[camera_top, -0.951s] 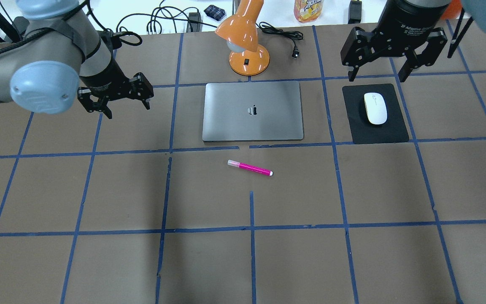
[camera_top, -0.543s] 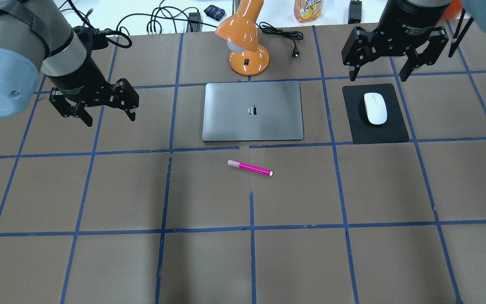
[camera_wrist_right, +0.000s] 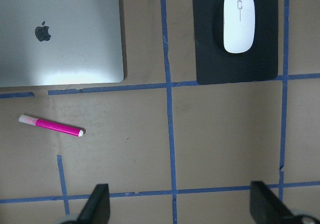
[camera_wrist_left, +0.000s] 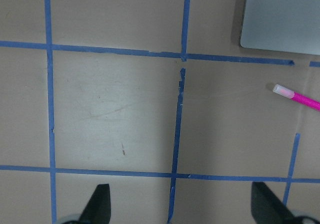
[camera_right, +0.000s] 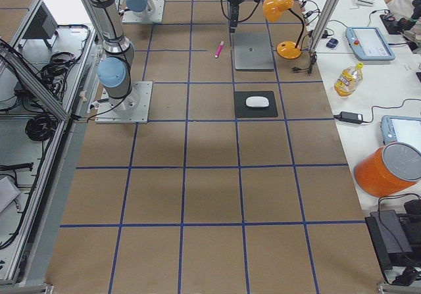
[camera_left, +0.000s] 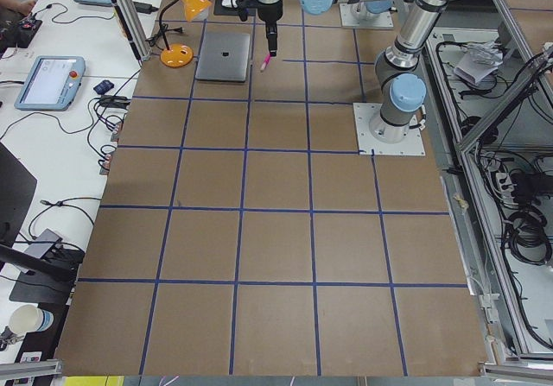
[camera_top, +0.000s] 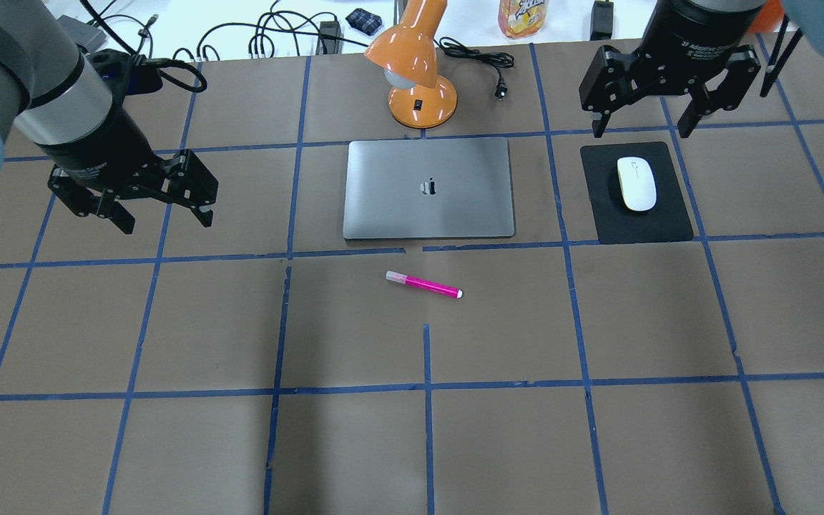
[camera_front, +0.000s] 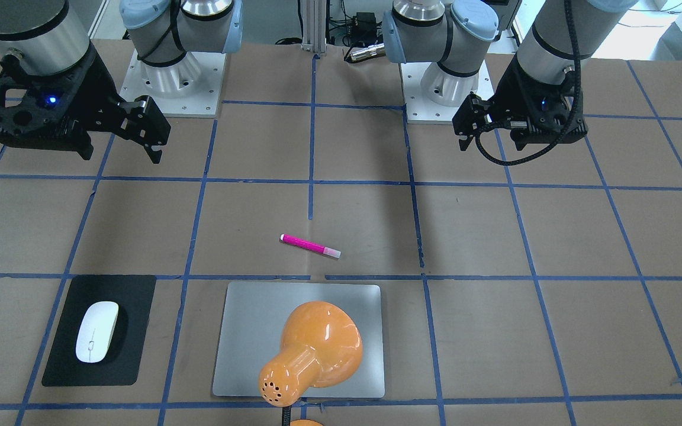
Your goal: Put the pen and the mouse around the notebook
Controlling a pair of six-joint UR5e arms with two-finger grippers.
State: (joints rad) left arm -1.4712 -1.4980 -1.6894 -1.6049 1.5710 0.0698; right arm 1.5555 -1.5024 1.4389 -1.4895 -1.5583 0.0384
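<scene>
The silver-grey notebook (camera_top: pixel 428 187) lies flat at the table's far middle. The pink pen (camera_top: pixel 423 285) rests on the table just in front of it, pale cap end to the left. The white mouse (camera_top: pixel 636 183) sits on a black mat (camera_top: pixel 659 222) to the notebook's right. My left gripper (camera_top: pixel 167 223) hovers open and empty, well to the left of the notebook. My right gripper (camera_top: pixel 641 133) hangs open and empty just beyond the mouse. In the left wrist view the pen (camera_wrist_left: pixel 299 96) shows at the right edge. The right wrist view holds the mouse (camera_wrist_right: pixel 239 21) and pen (camera_wrist_right: pixel 50 125).
An orange desk lamp (camera_top: pixel 419 79) stands just behind the notebook; in the front-facing view its shade (camera_front: pixel 311 349) covers part of the notebook (camera_front: pixel 246 331). Cables, a plug and a bottle (camera_top: pixel 522 17) lie along the far edge. Blue tape lines grid the brown table.
My left gripper has swung left and toward the near side, farther from the notebook, still open. The right gripper, pen, mouse and notebook have stayed put.
</scene>
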